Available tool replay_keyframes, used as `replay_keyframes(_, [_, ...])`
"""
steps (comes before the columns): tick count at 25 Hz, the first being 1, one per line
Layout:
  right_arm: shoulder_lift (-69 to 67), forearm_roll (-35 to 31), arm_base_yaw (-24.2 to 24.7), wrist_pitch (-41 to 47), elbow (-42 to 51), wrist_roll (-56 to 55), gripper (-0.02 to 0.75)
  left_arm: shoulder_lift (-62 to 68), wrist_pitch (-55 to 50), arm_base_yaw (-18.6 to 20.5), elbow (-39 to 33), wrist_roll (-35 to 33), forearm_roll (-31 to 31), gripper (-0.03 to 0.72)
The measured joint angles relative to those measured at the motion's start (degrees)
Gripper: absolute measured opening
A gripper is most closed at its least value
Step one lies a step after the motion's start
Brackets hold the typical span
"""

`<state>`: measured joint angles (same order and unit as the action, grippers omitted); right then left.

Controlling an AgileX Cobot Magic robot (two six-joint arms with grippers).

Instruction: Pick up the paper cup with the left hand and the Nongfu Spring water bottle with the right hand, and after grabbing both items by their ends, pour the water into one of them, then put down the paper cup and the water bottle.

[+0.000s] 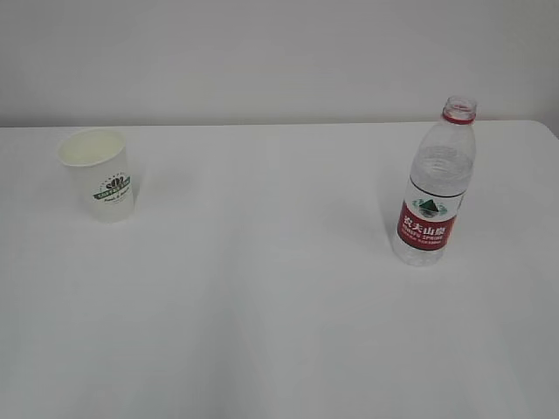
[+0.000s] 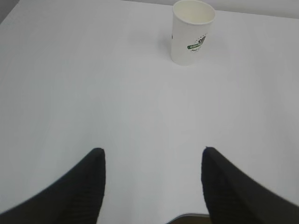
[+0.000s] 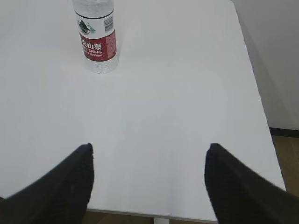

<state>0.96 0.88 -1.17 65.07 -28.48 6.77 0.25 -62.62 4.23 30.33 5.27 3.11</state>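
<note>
While both arms are held well above the counter, we note that neither gripper appears in the exterior view; each shows only in its own wrist view. Nearest the left wrist camera, the left gripper has its two dark fingers spread well apart over bare white surface, released, with nothing between them. Nearest the right wrist camera, the right gripper is likewise released, its fingers set wide and empty above the counter's near edge, beyond which we see a strip of wooden floor at the right. Farther out, the paper cup stands upright on the left part of the counter, mouth open upward, its green logo facing the exterior camera; in the left wrist view the cup lies well ahead of the gripper and slightly right of its centre line. We cannot tell from these views whether the cup holds any liquid. On the right part of the counter the Nongfu Spring water bottle stands upright, uncapped, red neck ring on top and red label toward the camera; in the right wrist view the bottle is well ahead and to the left of the gripper. Cup and bottle stand well apart from each other. Behind the counter we see a plain pale wall.
</note>
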Motion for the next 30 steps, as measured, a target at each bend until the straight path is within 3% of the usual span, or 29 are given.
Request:
replay_keyframes(20, [0.0,0.0,0.0,0.0,0.0,0.0,0.563,0.0,0.1,0.0,0.0,0.0,0.1,0.461])
replay_keyframes(30, [0.0,0.0,0.0,-0.1,-0.3,0.0,0.563,0.0,5.0,0.0,1.2,-4.3,0.1,0.460])
